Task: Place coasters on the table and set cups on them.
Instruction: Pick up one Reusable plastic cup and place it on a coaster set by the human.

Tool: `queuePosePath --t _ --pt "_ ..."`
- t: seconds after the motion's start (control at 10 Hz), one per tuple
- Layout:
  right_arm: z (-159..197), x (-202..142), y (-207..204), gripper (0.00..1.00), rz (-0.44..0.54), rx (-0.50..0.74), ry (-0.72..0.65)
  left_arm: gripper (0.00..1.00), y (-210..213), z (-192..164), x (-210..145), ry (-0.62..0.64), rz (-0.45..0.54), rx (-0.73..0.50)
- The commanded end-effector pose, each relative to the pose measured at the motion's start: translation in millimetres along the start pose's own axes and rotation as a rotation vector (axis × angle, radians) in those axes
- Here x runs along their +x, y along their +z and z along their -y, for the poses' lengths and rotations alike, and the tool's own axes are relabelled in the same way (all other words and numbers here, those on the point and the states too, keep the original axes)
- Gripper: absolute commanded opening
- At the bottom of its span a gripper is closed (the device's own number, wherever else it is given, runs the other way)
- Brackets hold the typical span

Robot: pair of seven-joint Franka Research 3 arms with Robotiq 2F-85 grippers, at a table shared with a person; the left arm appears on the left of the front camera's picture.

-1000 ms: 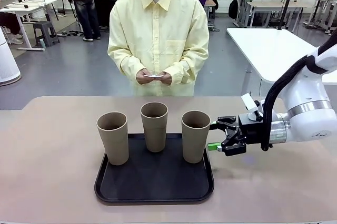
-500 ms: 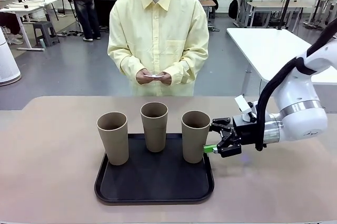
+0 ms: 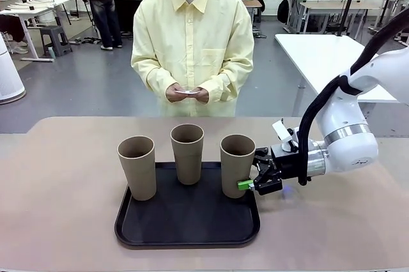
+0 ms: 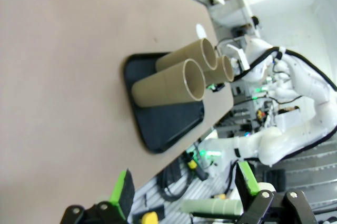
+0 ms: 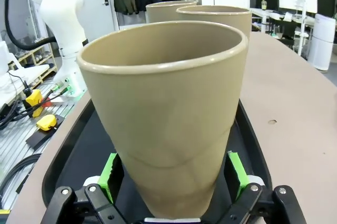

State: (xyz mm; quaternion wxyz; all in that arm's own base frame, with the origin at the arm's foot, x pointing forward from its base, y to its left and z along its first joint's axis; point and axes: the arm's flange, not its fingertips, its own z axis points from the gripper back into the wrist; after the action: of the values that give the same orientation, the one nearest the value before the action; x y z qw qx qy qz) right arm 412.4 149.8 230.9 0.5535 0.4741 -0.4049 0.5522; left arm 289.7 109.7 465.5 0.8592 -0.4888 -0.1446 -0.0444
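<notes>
I judge the task barely begun: three cups point(image 3: 187, 151) stand on the black tray point(image 3: 185, 234), the coasters point(image 3: 186, 91) sit in the person's hands point(image 3: 174, 94), none on the table point(image 3: 64, 189), my right gripper point(image 5: 172, 174) straddles the right-hand cup point(image 3: 237, 163), jaws apart, and my left gripper point(image 4: 184, 192) hangs open, well clear.

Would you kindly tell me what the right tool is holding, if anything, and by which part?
Nothing yet: the right tool stands open around the lower body of the rightmost cup.
</notes>
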Motion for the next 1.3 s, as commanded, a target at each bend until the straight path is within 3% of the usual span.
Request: queuePosePath --t 0.0,0.3,0.4,0.5,0.6,0.7,0.8,1.0,1.1,1.2 --pt "4.6 -2.4 -6.3 1.00 -0.014 0.017 0.037 1.00 0.5 0.2 0.3 -0.009 0.010 -0.017" --pt "6.5 -3.1 -11.2 1.00 -0.017 0.022 0.049 1.00 0.5 0.2 0.3 -0.009 0.010 -0.017" --pt "5.6 -4.8 -10.9 0.40 -0.022 0.037 0.044 1.00 0.5 0.2 0.3 -0.009 0.010 -0.017" --pt "6.0 -5.4 -11.5 0.40 -0.017 0.041 0.045 1.00 0.5 0.2 0.3 -0.009 0.010 -0.017" --pt "6.1 -6.2 -11.4 0.00 -0.013 0.049 0.043 1.00 0.5 0.2 0.3 -0.009 0.010 -0.017" --pt "6.3 -6.1 -11.2 0.38 -0.009 0.053 0.038 1.00 0.5 0.2 0.3 -0.009 0.010 -0.017" --pt "3.6 -3.5 -7.7 0.00 0.003 0.056 0.040 1.00 0.5 0.2 0.3 -0.009 0.010 -0.017" --pt "-9.7 14.3 4.4 0.00 0.005 0.046 0.042 1.00 0.5 0.2 0.3 -0.009 0.010 -0.017" --pt "-20.5 32.2 14.8 0.21 0.018 0.037 0.049 1.00 0.5 0.2 0.3 -0.009 0.010 -0.017" --pt "-35.9 57.3 28.4 0.21 -0.003 0.064 0.026 1.00 0.5 0.2 0.3 -0.009 0.010 -0.017"
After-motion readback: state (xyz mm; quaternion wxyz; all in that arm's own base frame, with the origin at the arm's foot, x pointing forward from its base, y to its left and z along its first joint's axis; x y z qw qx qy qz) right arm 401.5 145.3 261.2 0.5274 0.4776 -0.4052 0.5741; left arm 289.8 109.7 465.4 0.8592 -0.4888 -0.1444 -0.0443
